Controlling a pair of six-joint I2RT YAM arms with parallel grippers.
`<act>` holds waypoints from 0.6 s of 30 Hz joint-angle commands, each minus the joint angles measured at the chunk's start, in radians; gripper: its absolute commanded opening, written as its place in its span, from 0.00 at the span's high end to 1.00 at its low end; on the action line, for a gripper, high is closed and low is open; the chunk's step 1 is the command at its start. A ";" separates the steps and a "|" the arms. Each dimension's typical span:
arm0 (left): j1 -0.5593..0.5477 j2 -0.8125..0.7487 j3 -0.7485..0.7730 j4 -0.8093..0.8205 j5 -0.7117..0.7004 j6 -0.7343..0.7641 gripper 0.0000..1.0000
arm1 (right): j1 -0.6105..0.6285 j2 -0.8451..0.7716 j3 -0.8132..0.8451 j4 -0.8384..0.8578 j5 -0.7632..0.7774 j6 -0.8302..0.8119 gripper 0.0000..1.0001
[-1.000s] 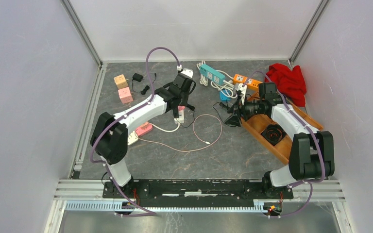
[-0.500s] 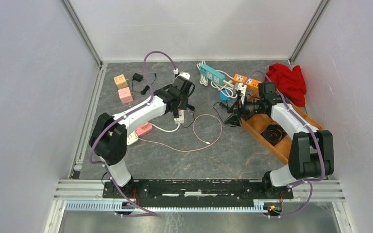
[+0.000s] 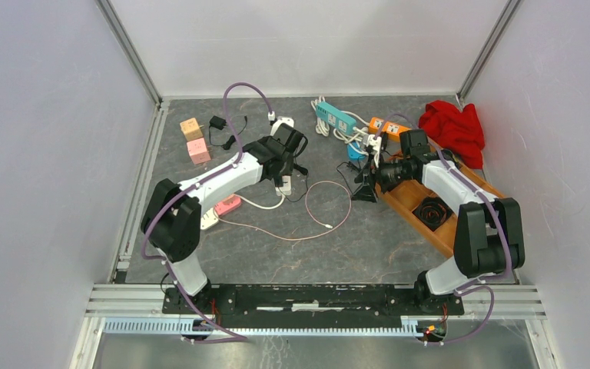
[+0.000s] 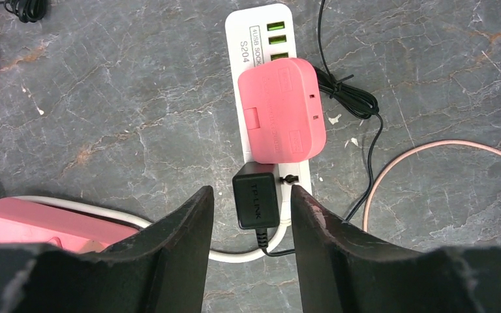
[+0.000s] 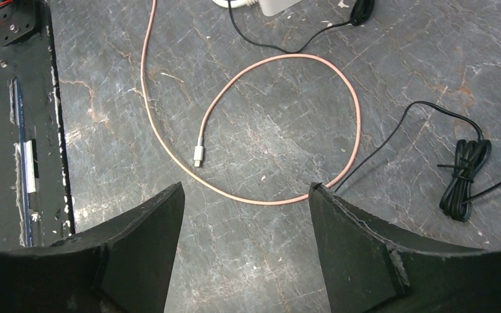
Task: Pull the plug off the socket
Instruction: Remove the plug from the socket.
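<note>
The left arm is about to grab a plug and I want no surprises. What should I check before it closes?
1. Left tool open: ok.
2. Black adapter between its fingers, untouched: ok.
3. Adapter seated in the white strip: ok.
4. Pink plug clear of the fingers: ok.
5. Strip held down: not ok; right tool hangs open over the pink cable, gripping nothing.
6. Adapter's cord free of snags: cannot tell.
</note>
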 commanded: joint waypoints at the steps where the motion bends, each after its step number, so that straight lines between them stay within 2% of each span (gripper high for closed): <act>1: 0.002 0.022 0.014 0.001 0.014 -0.034 0.45 | 0.014 -0.002 0.043 -0.019 -0.002 -0.033 0.23; 18: 0.002 0.113 0.012 -0.015 0.047 -0.042 0.48 | 0.013 -0.014 0.044 -0.018 -0.006 -0.035 0.22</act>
